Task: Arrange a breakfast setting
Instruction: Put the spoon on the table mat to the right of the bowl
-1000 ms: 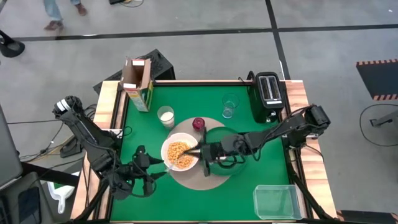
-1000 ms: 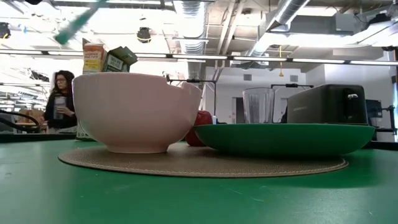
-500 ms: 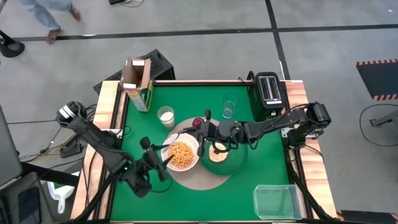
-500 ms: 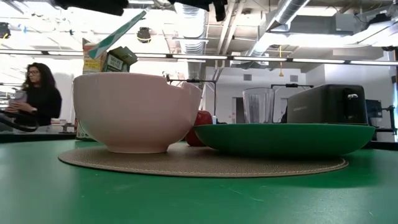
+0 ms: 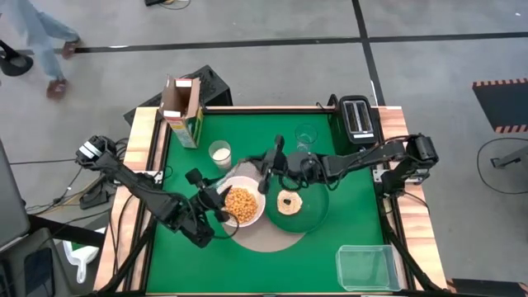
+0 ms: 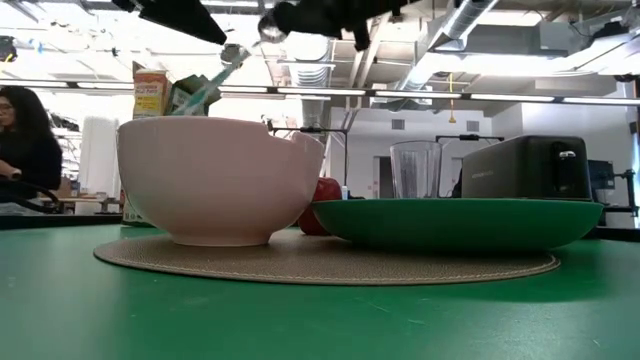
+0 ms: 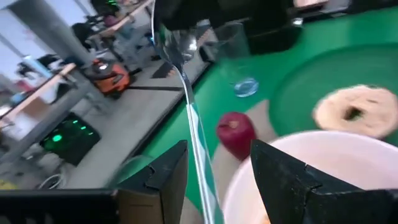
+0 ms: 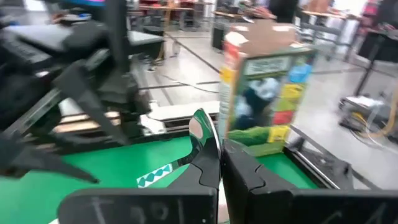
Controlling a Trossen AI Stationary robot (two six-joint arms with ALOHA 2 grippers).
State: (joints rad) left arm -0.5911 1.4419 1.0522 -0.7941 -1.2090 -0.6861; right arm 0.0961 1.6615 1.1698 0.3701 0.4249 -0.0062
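Note:
A round tan mat (image 5: 276, 238) carries a white bowl (image 5: 247, 183) of cereal and a dark-green plate (image 5: 318, 206) with a bagel (image 5: 290, 201). The red fruit (image 7: 236, 134) lies on the mat beside the bowl. The cereal box (image 5: 183, 111) stands open at the far left. My right gripper (image 5: 266, 169) is above the bowl's far side, shut on a spoon (image 7: 193, 118) with a green-and-white handle. My left gripper (image 5: 216, 196) is open at the bowl's left. Its fingers stand on either side of the spoon's handle (image 7: 205, 186). My right gripper pinches the spoon by its bowl (image 8: 200, 127), between its two fingers. The fingers come from the table's right. The spoon is lifted clear and slants down toward my left gripper, its handle (image 6: 210, 78) above the white bowl.
A glass of milk (image 5: 219, 153) stands by the mat's far left, a clear glass (image 5: 306, 136) behind the plate. A black toaster (image 5: 357, 120) is at the far right, a clear tub (image 5: 367, 266) at the near right. A person (image 6: 25, 150) shows beyond the table.
My right gripper has moved from the bowl's right rim toward the far edge, carrying the spoon with it and uncovering the bagel. My left gripper has moved toward the far edge to the bowl's left side, around the spoon's handle.

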